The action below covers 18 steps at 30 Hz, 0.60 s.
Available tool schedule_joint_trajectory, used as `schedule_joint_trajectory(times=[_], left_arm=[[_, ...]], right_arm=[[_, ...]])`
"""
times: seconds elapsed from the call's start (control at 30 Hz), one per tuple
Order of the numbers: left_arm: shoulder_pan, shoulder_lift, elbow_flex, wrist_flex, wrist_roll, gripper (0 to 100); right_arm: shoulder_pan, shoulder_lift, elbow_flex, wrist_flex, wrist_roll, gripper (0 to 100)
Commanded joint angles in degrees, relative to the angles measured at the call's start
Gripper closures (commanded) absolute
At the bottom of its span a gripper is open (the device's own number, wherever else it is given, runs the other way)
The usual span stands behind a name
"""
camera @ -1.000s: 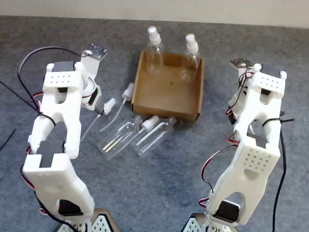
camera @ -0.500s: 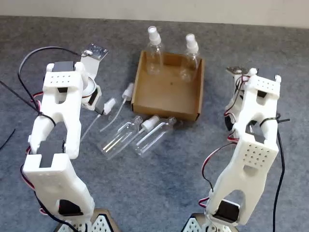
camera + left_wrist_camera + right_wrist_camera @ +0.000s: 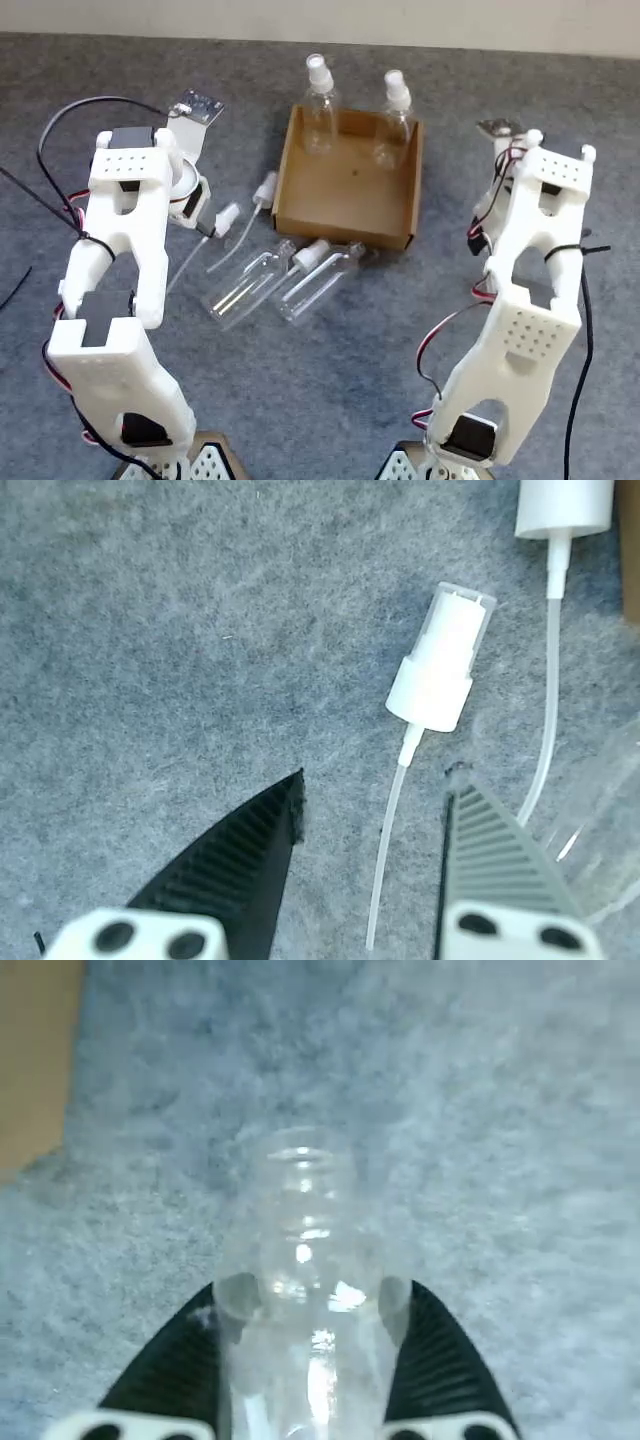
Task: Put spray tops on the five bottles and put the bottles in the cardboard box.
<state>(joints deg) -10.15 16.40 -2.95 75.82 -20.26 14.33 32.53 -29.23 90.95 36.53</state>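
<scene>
My left gripper [image 3: 375,780] is open just above the carpet, its fingers on either side of the thin tube of a loose white spray top [image 3: 440,670]. A second loose spray top [image 3: 563,505] lies beyond it, near the box. My right gripper [image 3: 310,1300] is closing on a clear bottle [image 3: 305,1230] that has an open neck and no top. It is to the right of the cardboard box [image 3: 350,190]. Two capped bottles [image 3: 320,110] [image 3: 393,125] stand along the box's far wall. Two more clear bottles [image 3: 248,285] [image 3: 320,282] lie in front of the box.
A white spray top [image 3: 315,250] sits by the necks of the lying bottles. The left arm [image 3: 125,250] and the right arm [image 3: 535,250] stand tall on either side. Black cables trail at the table's left and right. Grey carpet lies open in front.
The right arm swung slightly toward the box and then back to about where it was. The left arm, bottles and spray tops have not moved.
</scene>
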Motion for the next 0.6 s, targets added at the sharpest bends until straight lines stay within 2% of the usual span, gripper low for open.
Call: schedule_joint_trajectory(times=[0.0,0.17,0.27,0.43,0.57], left_arm=[[-0.22,-4.09,-0.92,2.55,-0.44,79],[-0.04,-7.78,-0.4,3.78,-0.53,79],[2.15,-8.48,-0.92,1.32,-0.53,79],[5.05,-2.86,-2.24,-4.66,-0.53,79],[5.05,4.09,-8.57,-4.75,-1.23,79]], right_arm=[[-0.57,-10.33,-2.59,0.66,-1.58,99.3],[-3.3,-21.23,-1.1,0.66,-2.64,99.4],[-6.55,-26.68,6.02,-0.04,-3.78,99.4],[-10.95,-38.9,21.14,-8.57,-6.86,99.4],[-12.18,-51.21,35.03,-15.43,-7.12,99.4]])
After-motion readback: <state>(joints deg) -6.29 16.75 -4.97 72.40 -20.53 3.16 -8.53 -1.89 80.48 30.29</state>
